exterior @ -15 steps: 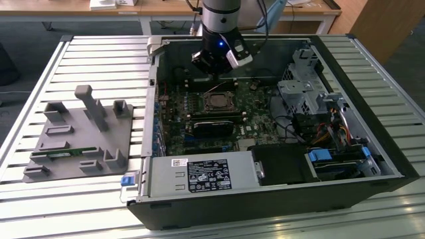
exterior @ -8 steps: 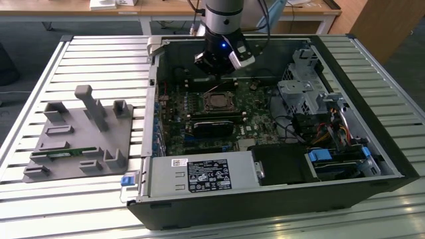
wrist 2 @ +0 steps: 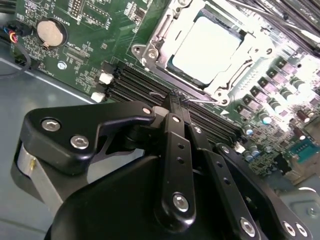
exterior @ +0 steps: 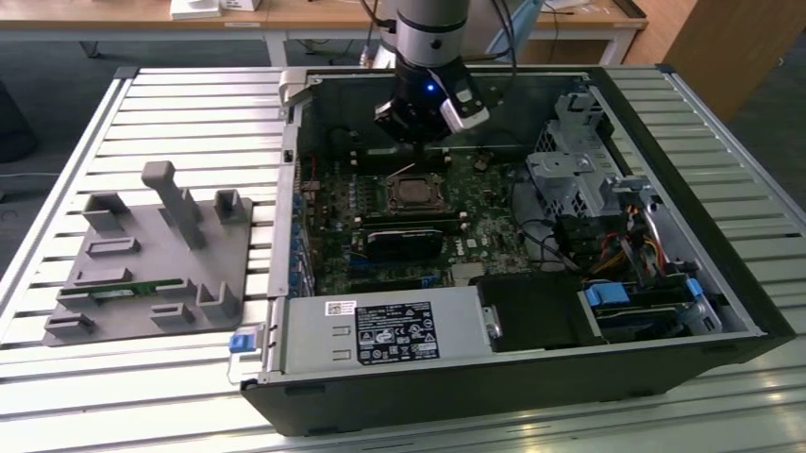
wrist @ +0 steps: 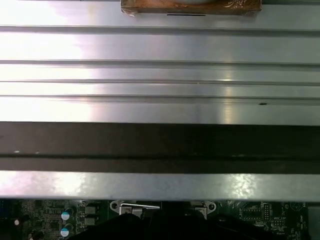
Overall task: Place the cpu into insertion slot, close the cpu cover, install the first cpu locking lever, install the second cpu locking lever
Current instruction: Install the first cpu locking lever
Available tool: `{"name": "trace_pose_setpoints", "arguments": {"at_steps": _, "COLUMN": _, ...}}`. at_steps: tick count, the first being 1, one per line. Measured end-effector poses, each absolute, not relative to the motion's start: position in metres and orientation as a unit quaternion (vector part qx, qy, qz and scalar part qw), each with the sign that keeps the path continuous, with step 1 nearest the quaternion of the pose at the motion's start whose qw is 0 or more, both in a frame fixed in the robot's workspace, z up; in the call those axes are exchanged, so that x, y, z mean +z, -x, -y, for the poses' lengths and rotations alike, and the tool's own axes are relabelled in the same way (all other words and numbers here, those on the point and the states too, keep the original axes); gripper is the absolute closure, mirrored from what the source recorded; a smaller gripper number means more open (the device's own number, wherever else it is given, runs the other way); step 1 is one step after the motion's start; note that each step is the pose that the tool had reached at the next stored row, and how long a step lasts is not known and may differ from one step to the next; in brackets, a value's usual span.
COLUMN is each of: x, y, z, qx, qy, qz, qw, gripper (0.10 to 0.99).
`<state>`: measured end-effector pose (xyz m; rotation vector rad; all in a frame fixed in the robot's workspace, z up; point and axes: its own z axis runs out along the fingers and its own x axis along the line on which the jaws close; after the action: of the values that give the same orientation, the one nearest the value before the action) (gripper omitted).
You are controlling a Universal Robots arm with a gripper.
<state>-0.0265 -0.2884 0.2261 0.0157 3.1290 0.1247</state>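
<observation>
**Gripper hovering over the socket area, cpu seated**

Gripper [wrist 2: 178, 102] is hanging inside the open PC case [exterior: 705, 311], just behind the insertion slot [exterior: 413, 193] as I'm seeing it in the exterior view, toward the case's back wall. In the second wrist view the black fingers [wrist 2: 176, 145] are looking pressed together, tips meeting in a narrow point with nothing visible between them. Tips are sitting over the long black memory slots [wrist 2: 150, 87], just beside the socket edge; I can't tell if they're touching the board.

Cpu [wrist 2: 207, 47] is lying flat in the insertion slot, dull silver top showing. Cpu cover [wrist 2: 155, 37] is framing it, silver metal border around all visible sides, chip top showing through the cut-out. It's looking down flat, but I can't confirm it's fully latched. A thin wire lever [exterior: 406, 170] is sticking up at an angle just behind the socket in the exterior view, so that one isn't reading as locked down.

Motherboard [wrist 2: 75, 60] is showing a round coin cell [wrist 2: 49, 31] well off to the side of the socket.

First wrist view is giving me the ribbed metal table [wrist: 160, 75], the dark case edge [wrist: 160, 145], and a strip of green board below it.

Outside the case, on the exterior view's left, a grey fixture tray [exterior: 139, 283] is sitting on the table, well apart from the arm.
</observation>
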Motion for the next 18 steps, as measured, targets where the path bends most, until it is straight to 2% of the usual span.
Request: {"name": "trace_pose_setpoints", "arguments": {"at_steps": 18, "x": 0.207, "y": 0.017, "z": 0.288, "qx": 0.033, "qy": -0.005, "qz": -0.999, "qw": 0.005, "gripper": 0.98}}
